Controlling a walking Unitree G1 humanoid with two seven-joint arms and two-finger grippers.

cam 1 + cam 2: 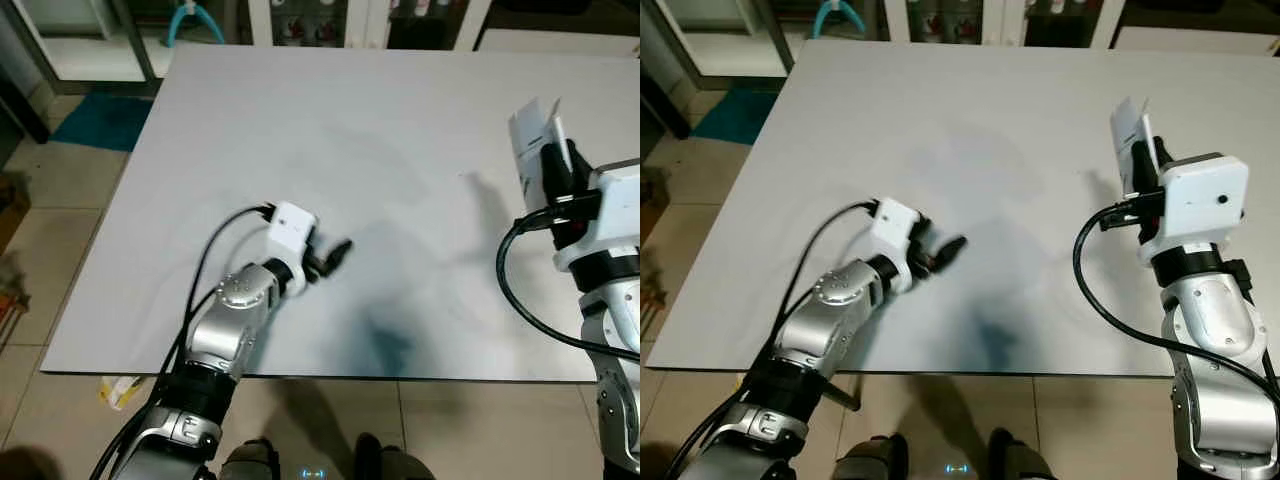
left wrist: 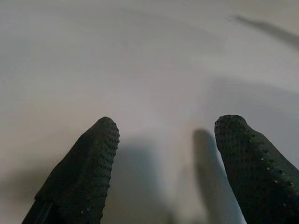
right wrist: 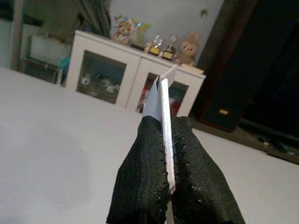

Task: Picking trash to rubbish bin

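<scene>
Nearest the camera, the left gripper (image 1: 340, 250) hovers low over the near part of the white table (image 1: 400, 120), its fingers (image 2: 84, 172) spread apart with nothing between them; the right gripper (image 1: 1140, 165) is raised above the table's right side, fingers pressed together on a flat white paper scrap (image 3: 161, 100) standing upright.
</scene>
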